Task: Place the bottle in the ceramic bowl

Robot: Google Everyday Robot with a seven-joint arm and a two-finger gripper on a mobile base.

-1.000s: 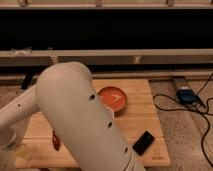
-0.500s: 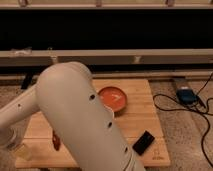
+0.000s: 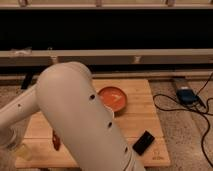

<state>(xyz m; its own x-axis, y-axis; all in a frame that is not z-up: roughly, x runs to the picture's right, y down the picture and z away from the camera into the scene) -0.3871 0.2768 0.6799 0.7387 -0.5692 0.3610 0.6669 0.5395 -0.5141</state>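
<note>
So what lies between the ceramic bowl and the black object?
Only bare wooden board, in the camera view. The gripper is at the lower left.

One close, high view over the arm (image 3: 80,117), down onto board (image 3: 145,112); claw (image 3: 14,146) lower-left.

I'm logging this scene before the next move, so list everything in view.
wooden board: one, light wood, centre
ceramic bowl: one, orange-red, upper middle of the board, partly behind the arm
flat block: one, black, board's lower right
red item: one, reddish, board's lower left, mostly hidden by the arm
bottle: one, pale cream, board's lower-left corner
blue device: one, right of the board
cables: black, trailing from the device
arm: one, white, foreground
gripper: one, greyish, lower-left edge, beside the bottle
</note>
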